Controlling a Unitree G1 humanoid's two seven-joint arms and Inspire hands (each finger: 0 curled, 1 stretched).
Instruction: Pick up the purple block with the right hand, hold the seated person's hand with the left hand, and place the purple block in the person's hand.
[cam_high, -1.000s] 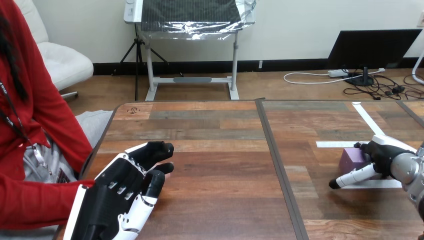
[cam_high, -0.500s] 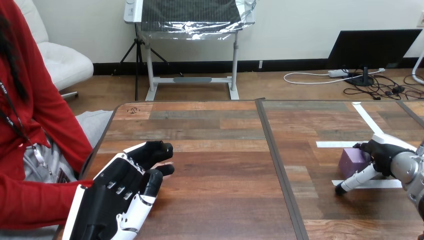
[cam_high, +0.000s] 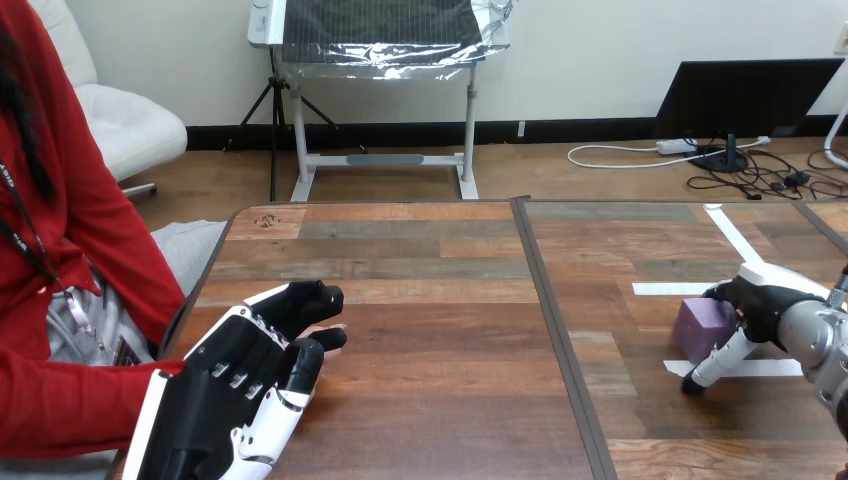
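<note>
Wooden table (cam_high: 430, 300) across the lower view, split front to back by a dark seam (cam_high: 557, 330). Far left of the seam, at the table's edge, a red sleeve (cam_high: 70, 405) lying in from the side. Well left of the seam, just past the sleeve's end, the left hand (cam_high: 230, 390), back turned up with white shells showing, closed round the person's hand (cam_high: 325, 330): fingers (cam_high: 305, 297) curled over it on the far side, thumb (cam_high: 305, 360) bent in on the near side. Well right of the seam, about level with the left hand, the right hand (cam_high: 772, 305), closing on the block (cam_high: 698, 325), not yet gripping it: fingers (cam_high: 735, 295) curled over its far right corner, thumb (cam_high: 718, 362) stretched straight past its near side (tip down at the table, pointing toward the seam). White tape (cam_high: 658, 289) right of the seam in strips: one just beyond the block, one just nearer than it and under the thumb, a third slanting away farther back. Block, purple, between the two closer strips, on the seam side of the right hand; lifted or resting on the table, not to be told. Smallest, the person's hand: a sliver between the left hand's fingers and thumb, turned toward the seam, well short of it.
</note>
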